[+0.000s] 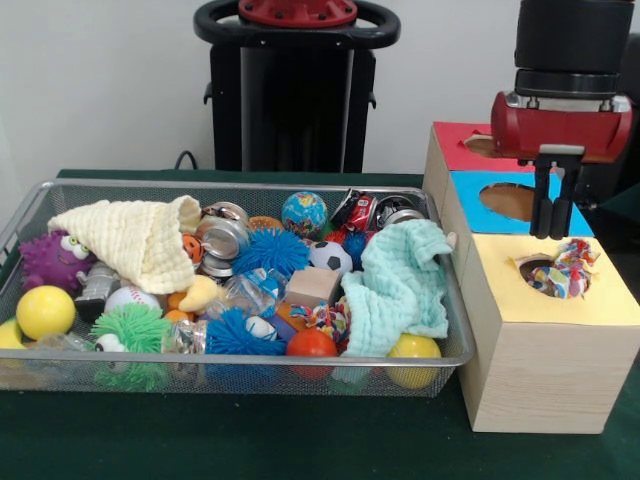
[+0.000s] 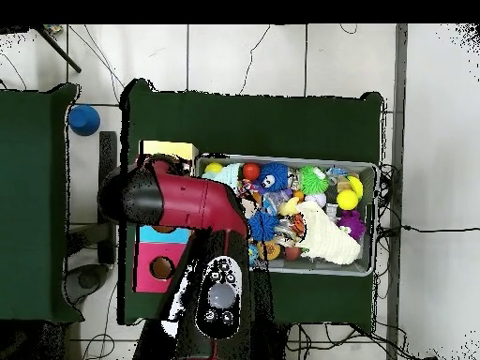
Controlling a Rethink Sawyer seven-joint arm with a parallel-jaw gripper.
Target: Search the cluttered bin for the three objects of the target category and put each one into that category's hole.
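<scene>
**Rope toy at yellow hole, hand just above**

Hand (image 1: 552, 215) hangs over the box (image 1: 545, 350), fingers close together w/ nothing between them: released, empty. Directly below it, a bit to the side, the rope toy (image 1: 565, 272) sits in the yellow hole (image 1: 540, 272), bunched up, part poking above the rim. Can't tell if it's fully dropped or hung on the edge.

Handling, my read: braided cotton, light, soft, floppy, not fragile, not slippery. Frayed ends likely to snag on the hole rim. It gives under a pinch, so grip the thick knotted middle, not loose strands. If it needs a nudge, press down on the bulk.

Orientation: crumpled, so no clean long axis; what shows leans up and away from the hand's side, toward the box's outer edge.

Another multicolour rope bit (image 1: 322, 318) lies in the bin (image 1: 30, 215), well off to the hand's side, wedged beside the green cloth (image 1: 400, 285) and wood block (image 1: 312, 285); probably same category. Long axis there unclear, mostly buried.
</scene>
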